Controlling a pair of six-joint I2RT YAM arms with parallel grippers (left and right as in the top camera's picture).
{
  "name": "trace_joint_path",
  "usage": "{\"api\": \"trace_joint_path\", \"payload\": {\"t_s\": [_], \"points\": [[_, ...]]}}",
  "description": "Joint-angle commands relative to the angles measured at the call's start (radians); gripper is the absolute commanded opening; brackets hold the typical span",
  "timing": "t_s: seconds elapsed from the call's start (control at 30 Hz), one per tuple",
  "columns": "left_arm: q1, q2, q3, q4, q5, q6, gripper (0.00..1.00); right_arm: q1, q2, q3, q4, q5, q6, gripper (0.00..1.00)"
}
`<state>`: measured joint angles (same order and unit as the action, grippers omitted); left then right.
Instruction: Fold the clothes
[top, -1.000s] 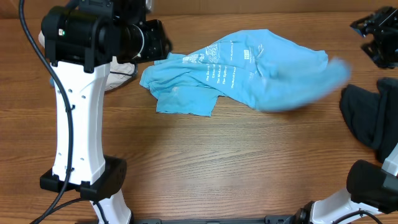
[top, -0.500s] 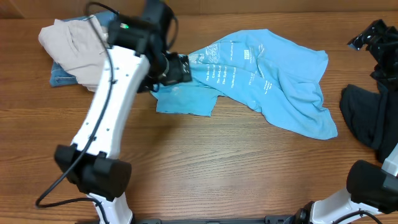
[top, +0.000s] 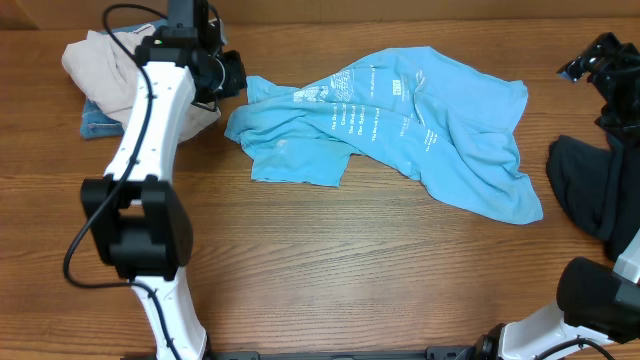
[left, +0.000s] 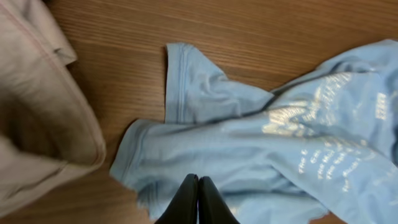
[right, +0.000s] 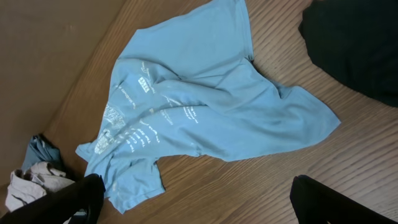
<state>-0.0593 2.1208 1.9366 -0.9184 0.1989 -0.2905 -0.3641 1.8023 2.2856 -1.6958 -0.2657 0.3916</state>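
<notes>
sky-blue t-shirt (top: 420, 130) is found crumpled at the middle of the table (top: 330, 280), between the beige garment (top: 100, 65) and the dark navy garment (top: 590, 190). risk judged: bunched layers may be pinched together and creases folded in; the nearby beige garment may be snagged. left gripper (left: 198, 186) is clenched above the shirt, no cloth seen held. right gripper (right: 199, 198) is spread wide, empty.

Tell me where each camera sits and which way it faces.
Overhead: above the table, looking straight down at the blue T-shirt; left arm and right arm show.
Left wrist: looks down past the shut left gripper at the shirt's sleeve and a beige garment.
Right wrist: looks across the shirt between the open right gripper's fingers.
Shared: all three show the shirt's white lettering.
</notes>
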Motion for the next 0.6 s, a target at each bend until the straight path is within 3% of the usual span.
{"api": "trace_joint_path", "payload": {"t_s": [0.0,0.27,0.57], "points": [[-0.008,0.079,-0.004,0.084,-0.039,0.042,0.04,0.03,-0.013,0.009,0.002,-0.003,-0.008,1.0],[0.018,0.183,-0.004,0.146,-0.258,0.121,0.04,0.064,-0.012,-0.069,0.003,-0.004,-0.052,0.99],[0.116,0.232,-0.004,0.182,-0.304,0.135,0.04,0.068,-0.012,-0.122,0.003,-0.004,-0.052,0.93]]}}
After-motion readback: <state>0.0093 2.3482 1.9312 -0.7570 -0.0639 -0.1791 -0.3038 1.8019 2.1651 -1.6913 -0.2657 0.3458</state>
